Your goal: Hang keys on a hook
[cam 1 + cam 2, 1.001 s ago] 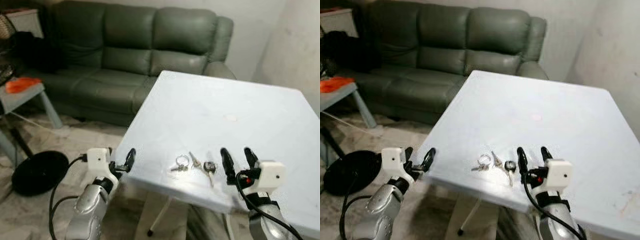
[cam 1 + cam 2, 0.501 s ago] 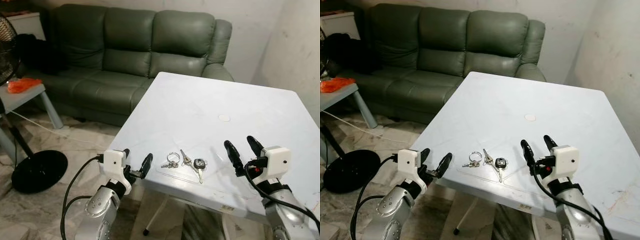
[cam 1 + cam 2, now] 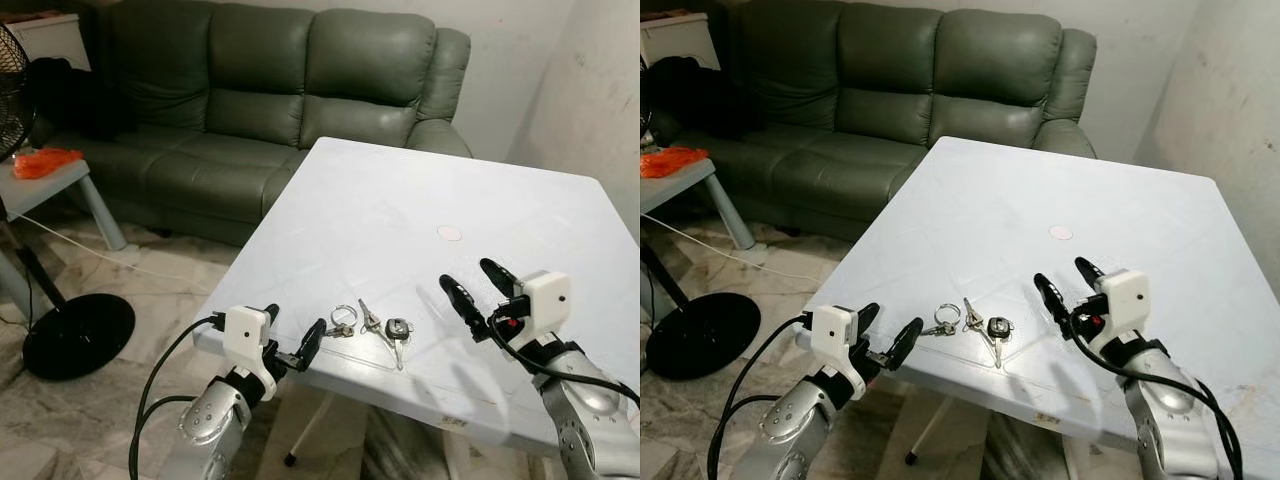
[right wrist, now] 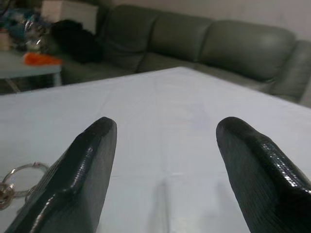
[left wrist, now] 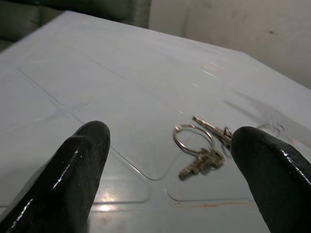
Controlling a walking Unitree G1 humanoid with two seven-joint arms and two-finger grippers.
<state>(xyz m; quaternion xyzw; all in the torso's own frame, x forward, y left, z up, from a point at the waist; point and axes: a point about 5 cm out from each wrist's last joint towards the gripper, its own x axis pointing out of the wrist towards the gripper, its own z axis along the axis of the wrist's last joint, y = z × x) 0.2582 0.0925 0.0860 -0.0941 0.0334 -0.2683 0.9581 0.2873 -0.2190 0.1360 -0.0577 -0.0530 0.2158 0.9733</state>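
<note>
Keys (image 3: 367, 325) lie on your white table (image 3: 420, 230) near its front edge. Your left gripper (image 3: 292, 338) and right gripper (image 3: 476, 287) flank them, both spread wide and empty.

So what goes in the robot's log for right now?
keys: flat on table, near edge | left gripper: open, at edge beside keys | right gripper: open, over table | hook: unseen
</note>
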